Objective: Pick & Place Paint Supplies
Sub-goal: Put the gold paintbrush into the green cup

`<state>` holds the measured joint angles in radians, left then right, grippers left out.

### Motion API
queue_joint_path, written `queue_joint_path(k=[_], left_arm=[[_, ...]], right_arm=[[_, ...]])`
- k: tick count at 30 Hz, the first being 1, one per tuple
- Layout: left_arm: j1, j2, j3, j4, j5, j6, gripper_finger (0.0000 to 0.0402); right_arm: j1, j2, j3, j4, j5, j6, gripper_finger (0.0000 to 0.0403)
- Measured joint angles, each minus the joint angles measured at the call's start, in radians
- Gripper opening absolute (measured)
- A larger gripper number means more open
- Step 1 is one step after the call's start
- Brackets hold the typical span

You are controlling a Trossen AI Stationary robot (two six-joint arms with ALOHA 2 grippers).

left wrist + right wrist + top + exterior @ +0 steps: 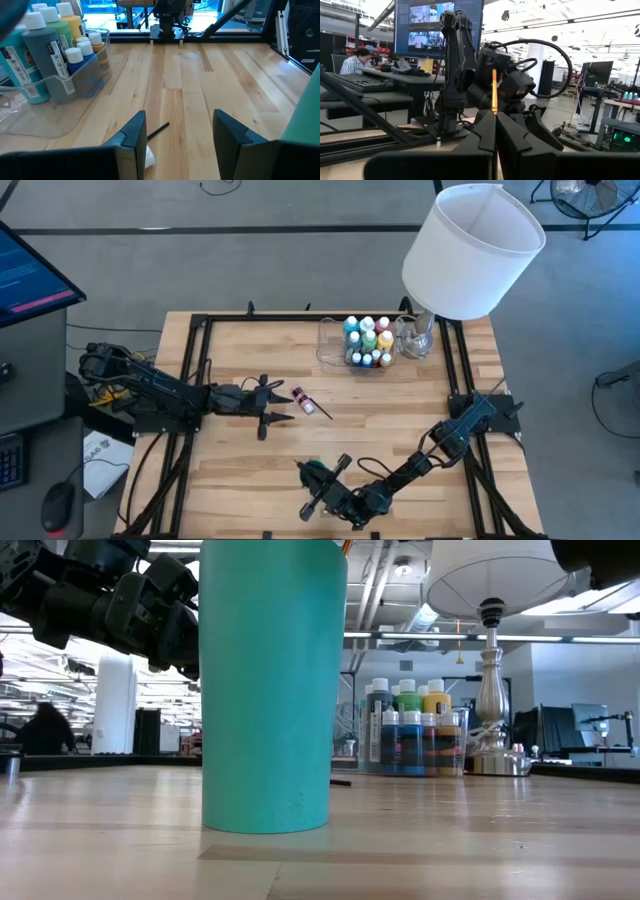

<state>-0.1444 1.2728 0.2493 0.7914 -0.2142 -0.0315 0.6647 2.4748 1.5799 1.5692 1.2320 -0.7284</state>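
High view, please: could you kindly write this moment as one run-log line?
left gripper: open, at pink bottle lying on table | right gripper: shut on brush

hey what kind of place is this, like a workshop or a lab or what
Most likely a robotics lab or open workshop: two arms work at a framed wooden table, a large monitor showing camera feeds stands behind, and a person sits at a desk with a keyboard.

Bright overhead light, soft shadows, perhaps blurred foreground.

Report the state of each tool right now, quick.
Left tool: open, holding nothing, hovering over the small pink white-capped paint bottle.
Right tool: closed on a thin orange-tipped brush.
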Motion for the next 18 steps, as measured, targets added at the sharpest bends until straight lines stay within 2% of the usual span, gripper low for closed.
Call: queue_joint_path(k=[7, 18], left_arm=[[0.0, 0.0, 0.0, 0.0, 0.001, 0.008, 0.0121], [0.0, 0.0, 0.0, 0.0, 0.0, 0.008, 0.0121]], right_arm=[[0.0, 0.0, 0.0, 0.0, 0.023, -0.003, 0.0008], [0.0, 0.0, 0.0, 0.0, 0.026, -0.003, 0.0078]])
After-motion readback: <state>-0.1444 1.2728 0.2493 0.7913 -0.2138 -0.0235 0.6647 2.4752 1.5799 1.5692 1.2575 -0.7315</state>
